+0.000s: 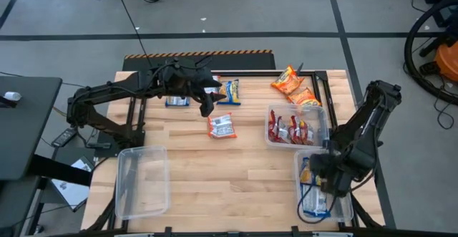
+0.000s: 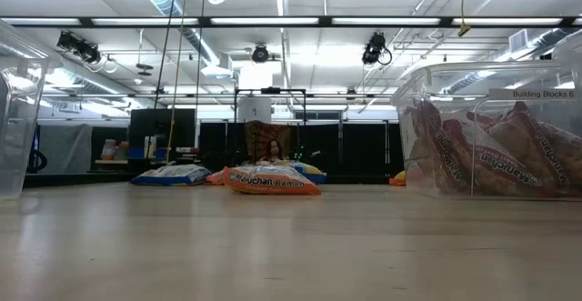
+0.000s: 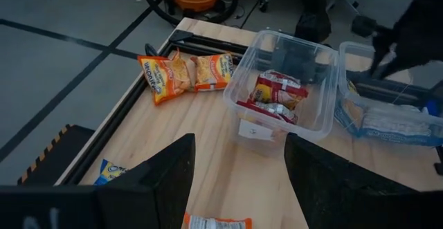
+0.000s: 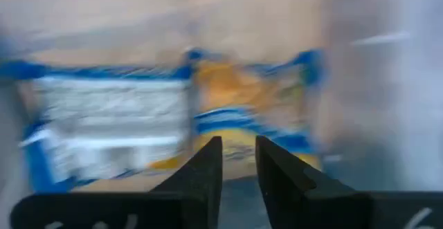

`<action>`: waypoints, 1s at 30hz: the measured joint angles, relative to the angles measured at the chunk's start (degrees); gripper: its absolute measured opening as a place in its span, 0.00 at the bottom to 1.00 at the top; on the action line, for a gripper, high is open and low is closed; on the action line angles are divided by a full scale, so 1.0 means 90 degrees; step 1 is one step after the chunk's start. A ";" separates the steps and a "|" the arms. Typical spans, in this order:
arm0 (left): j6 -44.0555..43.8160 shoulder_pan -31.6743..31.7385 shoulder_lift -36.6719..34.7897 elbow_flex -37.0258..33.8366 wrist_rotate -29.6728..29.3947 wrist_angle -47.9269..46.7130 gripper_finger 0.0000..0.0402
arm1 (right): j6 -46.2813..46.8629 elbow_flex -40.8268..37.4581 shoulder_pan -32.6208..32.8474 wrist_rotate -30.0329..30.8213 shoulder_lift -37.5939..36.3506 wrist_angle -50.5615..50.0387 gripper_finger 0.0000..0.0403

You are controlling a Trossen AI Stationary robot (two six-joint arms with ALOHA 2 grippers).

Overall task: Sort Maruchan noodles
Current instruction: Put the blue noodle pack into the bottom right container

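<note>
A red-and-white noodle packet (image 1: 222,126) lies flat mid-table; its edge (image 3: 218,222) shows just below my left gripper (image 3: 239,142), which hovers open beside it (image 1: 207,107). Two blue-and-yellow packets (image 1: 232,90) (image 1: 177,101) lie toward the far edge, under the left arm. Two orange packets (image 1: 295,86) (image 3: 183,75) lie at the far right. My right gripper (image 1: 329,187) (image 4: 239,142) points down into the near right bin (image 1: 304,208), over a blue-and-yellow packet (image 4: 173,111); its fingers stand a narrow gap apart. Whether they touch the packet cannot be told.
A clear bin (image 1: 272,112) (image 3: 239,129) on the right holds several red-and-white packets (image 3: 277,94). A clear bin (image 1: 142,180) with nothing visible in it stands at the near left. Bare wood lies between the bins. A black frame rail (image 1: 215,71) runs along the far edge.
</note>
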 joint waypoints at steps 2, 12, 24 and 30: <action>0.0072 0.0001 0.0000 0.0000 -0.0001 0.0000 0.56 | -0.0218 -0.0004 0.0140 0.0276 0.0012 -0.0304 0.28; 0.0184 0.0012 0.0000 0.0000 -0.0070 -0.0190 0.56 | -0.2680 -0.0631 0.0708 0.0974 0.0362 0.0309 0.36; 0.0134 0.0012 0.0000 0.0000 -0.0072 -0.0248 0.56 | -0.3881 -0.0976 0.0749 0.0776 0.1123 -0.0069 0.35; 0.0135 0.0012 0.0000 0.0000 -0.0099 -0.0248 0.56 | -0.3855 -0.1324 0.0725 0.0406 0.1292 0.0660 0.31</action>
